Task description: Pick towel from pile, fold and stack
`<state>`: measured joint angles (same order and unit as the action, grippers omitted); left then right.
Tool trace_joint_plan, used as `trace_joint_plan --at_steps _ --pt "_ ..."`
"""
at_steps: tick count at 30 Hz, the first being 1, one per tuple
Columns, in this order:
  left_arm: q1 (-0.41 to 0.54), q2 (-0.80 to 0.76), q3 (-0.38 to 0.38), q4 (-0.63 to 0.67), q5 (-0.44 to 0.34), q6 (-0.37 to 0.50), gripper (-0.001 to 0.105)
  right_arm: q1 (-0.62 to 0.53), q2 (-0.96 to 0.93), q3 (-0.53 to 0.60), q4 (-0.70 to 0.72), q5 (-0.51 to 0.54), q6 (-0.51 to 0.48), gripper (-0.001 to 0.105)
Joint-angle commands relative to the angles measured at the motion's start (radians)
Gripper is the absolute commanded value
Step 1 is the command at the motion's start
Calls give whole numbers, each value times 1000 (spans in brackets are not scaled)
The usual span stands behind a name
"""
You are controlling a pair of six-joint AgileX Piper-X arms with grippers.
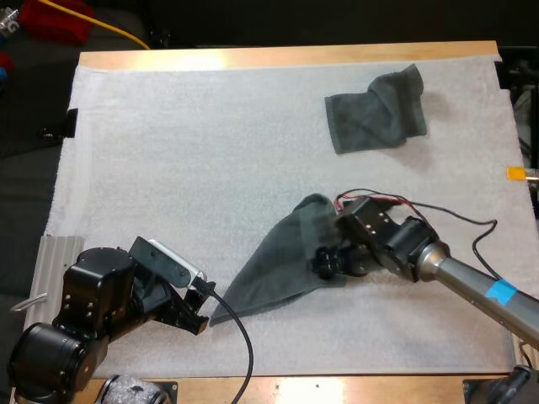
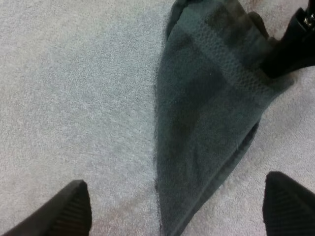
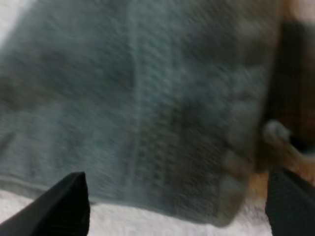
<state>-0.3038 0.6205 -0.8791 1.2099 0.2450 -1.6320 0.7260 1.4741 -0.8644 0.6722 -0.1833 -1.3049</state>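
Near towel (image 1: 269,269), tip between parted left jaws, right jaws alongside

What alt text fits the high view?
A dark grey-green towel lies in a long wedge on the white mat, left gripper at its near tip, right gripper at its wide end. A crumpled towel sits at the mat's far right.

On the mat (image 1: 168,151), near towel (image 1: 278,265) front-centre, far towel (image 1: 375,114) behind, rightward.
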Motion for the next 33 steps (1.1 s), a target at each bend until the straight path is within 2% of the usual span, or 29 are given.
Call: trace_joint_plan --at_steps 1,12,21,26,29,33 --pt "-4 -1 -11 4 -11 -8 69 -15 -12 14 -23 -42 8 71" --pt "-4 -1 -11 4 -10 -8 69 -111 -12 161 -222 -215 63 71" --pt "-4 -1 -11 4 -9 -8 69 -202 -12 279 -491 -400 239 71" --pt "-4 -1 -11 4 -9 -8 69 -227 -12 322 -523 -445 264 71" --pt "-4 -1 -11 4 -9 -8 69 -227 -12 343 -573 -519 292 71" --pt "-4 -1 -11 4 -9 -8 69 -227 4 349 -616 -536 337 71"
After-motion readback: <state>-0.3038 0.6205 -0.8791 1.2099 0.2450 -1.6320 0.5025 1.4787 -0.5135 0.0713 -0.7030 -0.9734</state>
